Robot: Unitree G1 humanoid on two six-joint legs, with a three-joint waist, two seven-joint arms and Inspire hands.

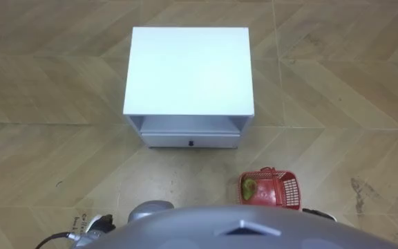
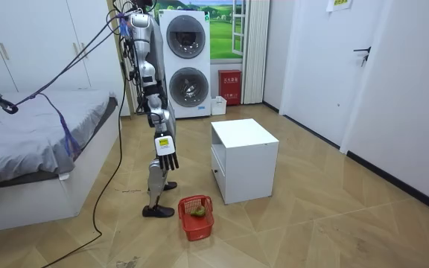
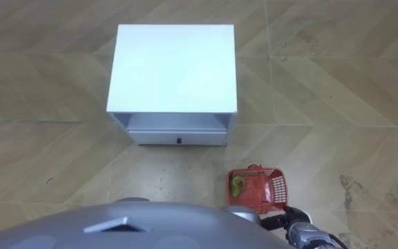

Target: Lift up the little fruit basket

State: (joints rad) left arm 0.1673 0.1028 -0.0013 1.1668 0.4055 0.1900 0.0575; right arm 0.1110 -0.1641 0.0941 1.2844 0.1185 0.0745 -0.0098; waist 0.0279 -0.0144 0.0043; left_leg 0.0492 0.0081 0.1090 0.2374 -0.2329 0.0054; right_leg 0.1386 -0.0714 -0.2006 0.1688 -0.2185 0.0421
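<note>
Fruit basket (image 1: 275, 190): sitting on the wooden floor (image 1: 47, 83), ahead of the robot and to its right, off the front right corner of the white cabinet (image 1: 188, 69); lying near the cabinet without touching it.
Placement rationale: apparently lying out in the open, clear of the cabinet's front, leaving free access from above; offered as a judgement.
Mouth: facing straight up, with the basket standing level and a green fruit (image 1: 248, 187) lying inside.
Long axis: running across the robot's front, side to side in the eye views; the fruit resting at the end nearer the robot's midline.
Handle: seeming to arch over the middle, across the short way; too small for certainty.
Right robot hand (image 2: 168, 156): hanging at the robot's side, straight and relaxed, grasping nothing, well above the basket.
Left robot hand (image 1: 95, 225): peeking in at the lower left of the left eye view; degree of opening not readable.
Stance: standing upright between the bed (image 2: 36, 141) and the cabinet, facing its drawer (image 1: 191, 140).
Step in hand: not yet reaching; probably calling for bending low, the right robot hand being on the basket's side.
</note>
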